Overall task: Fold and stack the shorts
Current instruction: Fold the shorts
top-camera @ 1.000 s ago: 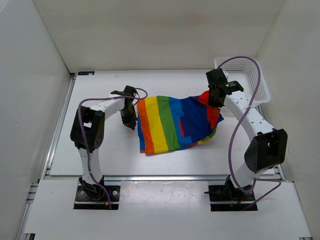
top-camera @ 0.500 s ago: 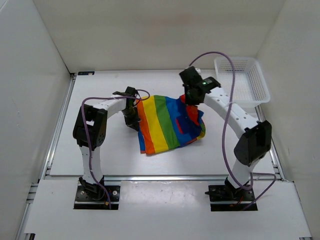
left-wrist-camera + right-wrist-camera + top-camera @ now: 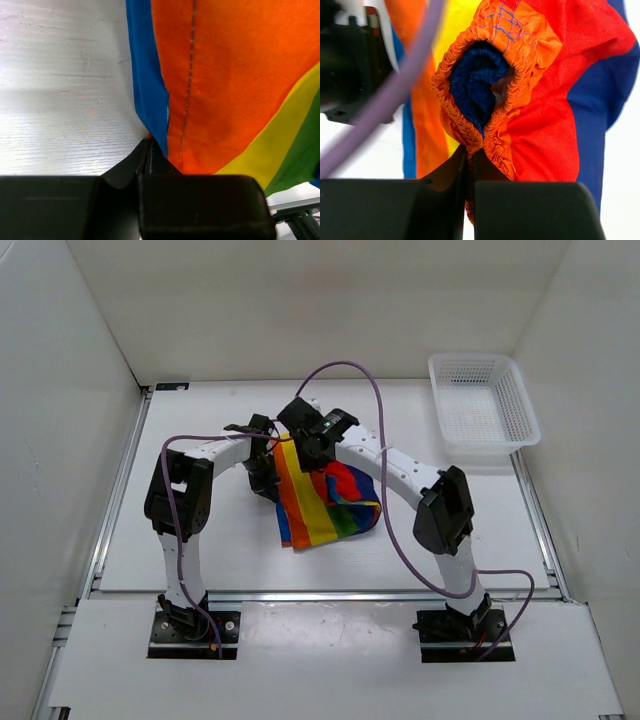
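At the right wrist, my right end effector [image 3: 470, 150] is clamped shut on the gathered orange waistband [image 3: 447, 100] of the shorts [image 3: 540, 115]. The band bunches into a loop just above the fingertips, with dark blue cloth showing inside the loop. Red and blue stripes hang off to the right of the pinch, orange and yellow to the left. A purple cable [image 3: 395, 85] crosses the left of that view, blurred.

On the other side, my left end effector [image 3: 149, 146] is closed on an edge of the shorts [image 3: 225, 75], right where a narrow blue strip meets a broad orange panel with a stitched seam. Yellow and green stripes run off to the lower right, and bare table [image 3: 65, 75] lies to the left.

From overhead, the right end effector [image 3: 305, 445] and the left end effector [image 3: 262, 478] sit close together, left of the table's middle. The shorts [image 3: 325, 505] lie doubled over between and just in front of them, one layer over another, the lower part resting on the table [image 3: 200, 430].

Well apart, at the far right corner, stands the white mesh basket [image 3: 480, 405]. Only its own mesh floor and walls show inside it; the shorts are on the table, not in the basket.
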`<state>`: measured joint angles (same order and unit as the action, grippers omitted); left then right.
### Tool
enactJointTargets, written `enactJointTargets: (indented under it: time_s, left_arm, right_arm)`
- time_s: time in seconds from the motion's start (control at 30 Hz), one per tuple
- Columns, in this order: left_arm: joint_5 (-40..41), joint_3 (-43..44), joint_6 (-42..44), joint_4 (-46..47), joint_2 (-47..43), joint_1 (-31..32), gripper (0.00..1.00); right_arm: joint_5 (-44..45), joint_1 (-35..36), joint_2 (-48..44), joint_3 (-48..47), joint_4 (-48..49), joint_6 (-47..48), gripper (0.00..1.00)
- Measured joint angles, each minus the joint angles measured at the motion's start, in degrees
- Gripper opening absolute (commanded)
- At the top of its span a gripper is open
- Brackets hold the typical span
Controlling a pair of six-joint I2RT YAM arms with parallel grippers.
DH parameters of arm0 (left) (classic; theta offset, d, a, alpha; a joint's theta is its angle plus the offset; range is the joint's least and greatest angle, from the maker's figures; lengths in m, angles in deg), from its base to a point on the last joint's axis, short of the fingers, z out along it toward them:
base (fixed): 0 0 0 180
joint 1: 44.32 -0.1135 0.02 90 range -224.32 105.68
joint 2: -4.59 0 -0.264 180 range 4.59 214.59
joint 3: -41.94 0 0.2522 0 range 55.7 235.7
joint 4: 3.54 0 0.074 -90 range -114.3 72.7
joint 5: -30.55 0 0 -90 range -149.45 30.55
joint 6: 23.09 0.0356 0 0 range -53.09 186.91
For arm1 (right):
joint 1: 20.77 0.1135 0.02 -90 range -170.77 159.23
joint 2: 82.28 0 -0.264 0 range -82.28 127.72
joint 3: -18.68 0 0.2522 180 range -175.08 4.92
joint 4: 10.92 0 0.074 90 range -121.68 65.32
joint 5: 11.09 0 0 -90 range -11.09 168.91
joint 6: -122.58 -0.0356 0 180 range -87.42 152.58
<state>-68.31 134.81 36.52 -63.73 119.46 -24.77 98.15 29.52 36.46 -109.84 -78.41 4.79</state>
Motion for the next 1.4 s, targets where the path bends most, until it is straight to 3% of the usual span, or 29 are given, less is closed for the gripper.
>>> enactJointTargets:
  time_s: [0.17, 0.23, 0.3, 0.43, 0.5, 0.6, 0.63, 0.7, 0.73, 0.8, 0.93, 1.1, 1.23, 1.4]
  left_arm:
    - [-0.1, 0.0, 0.0, 0.0, 0.0, 0.0, 0.1]
    - [-0.3, -0.2, -0.1, 0.2, 0.0, -0.2, 0.1]
    - [-0.8, -0.6, -0.2, 0.5, -0.2, -0.5, 0.1]
    - [-1.4, -1.8, -0.5, 1.0, -1.0, -1.6, 0.1]
    - [-1.5, -2.5, -0.4, 1.0, -1.5, -2.4, 0.1]
    - [-1.4, -3.4, 0.0, 1.0, -2.3, -3.7, 0.1]
    - [-1.2, -3.7, 0.2, 0.9, -2.6, -4.0, 0.1]
    - [-0.5, -3.9, 0.7, 0.0, -3.0, -4.9, 0.1]
    - [-0.2, -3.9, 0.9, -0.5, -3.3, -5.4, 0.1]
    - [0.5, -3.9, 1.1, -1.5, -4.3, -6.1, 0.1]
    - [1.4, -1.6, 1.3, -4.1, -8.6, -5.6, 0.1]
    - [-0.3, 6.8, 1.1, -4.4, -10.5, 1.4, 0.1]
    - [-2.8, 13.0, 0.7, -4.3, -5.5, 5.3, 0.1]
    - [-2.7, 15.1, 0.5, -3.9, 5.0, 4.9, 0.1]
  right_arm:
    - [-2.6, 0.8, 3.8, -3.2, 0.4, -1.8, 0.0]
    - [-4.6, 0.7, 4.4, -3.2, 1.7, -2.2, 0.31]
    - [-7.0, 0.7, 4.5, -3.2, 3.1, -3.0, 0.78]
    - [-9.2, 1.0, 3.1, -0.2, 7.4, -2.5, 0.98]
    - [-9.6, 1.2, -0.2, 5.6, 10.5, -2.2, 0.99]
    - [-9.4, 2.0, -8.7, 15.7, 12.6, -1.6, 0.9]
    - [-8.9, 2.2, -12.2, 19.0, 13.4, -1.5, 0.71]
    - [-8.1, 2.6, -19.0, 23.8, 14.0, -1.1, 0.43]
    - [-7.5, 2.6, -22.1, 25.4, 14.2, -1.2, 0.18]
    - [-6.4, 1.7, -26.3, 27.5, 14.6, -1.6, 0.04]
    - [-4.3, -1.8, -28.2, 31.1, 14.9, -3.3, 0.01]
    - [-3.3, -4.6, -24.5, 34.9, 14.9, -3.7, 0.01]
    - [-3.0, -5.0, -18.6, 36.2, 17.2, -3.5, 0.01]
    - [-6.5, -5.2, -8.8, 36.7, 21.4, -3.8, 0.01]
